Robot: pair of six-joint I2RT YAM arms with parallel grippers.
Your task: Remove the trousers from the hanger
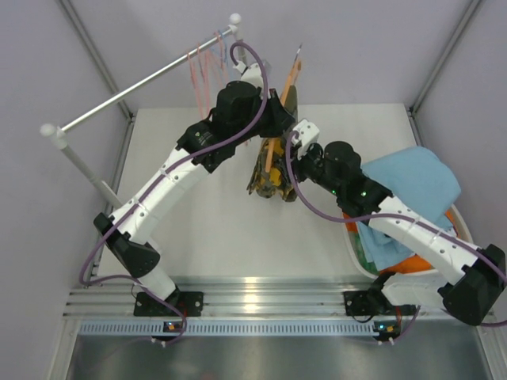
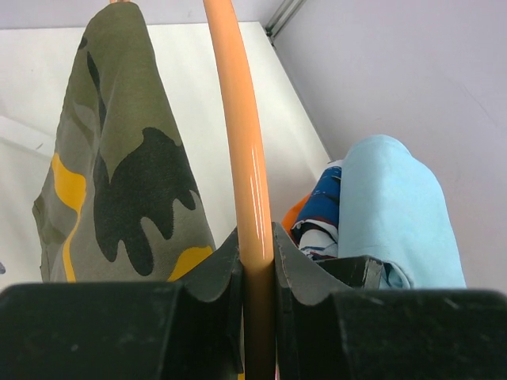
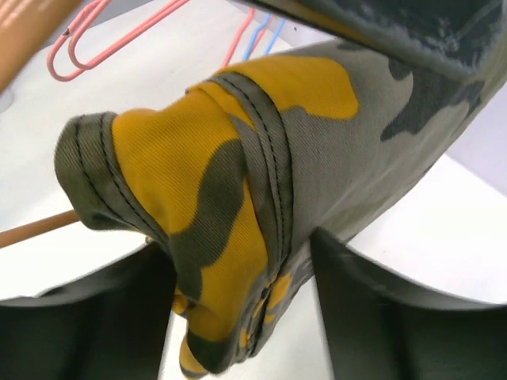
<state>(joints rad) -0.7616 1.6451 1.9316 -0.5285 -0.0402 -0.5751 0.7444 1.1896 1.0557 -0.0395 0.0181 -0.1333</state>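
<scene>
Camouflage trousers (image 3: 238,182) between spread right fingers (image 3: 396,317); left fingers (image 2: 206,277) tight on orange hanger (image 2: 238,142).

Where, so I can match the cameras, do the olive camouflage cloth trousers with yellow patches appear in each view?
Top external: the olive camouflage cloth trousers hang at the centre of the picture.
Left wrist: they fill the left half.
Right wrist: they fill the middle, close up.
Shared landmark: the glossy orange hanger bar, a thin strip at the right wrist view's left edge.

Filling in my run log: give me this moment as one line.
left claw: shut on orange hanger | right claw: open around camouflage trousers | stage: trousers not yet off
</scene>
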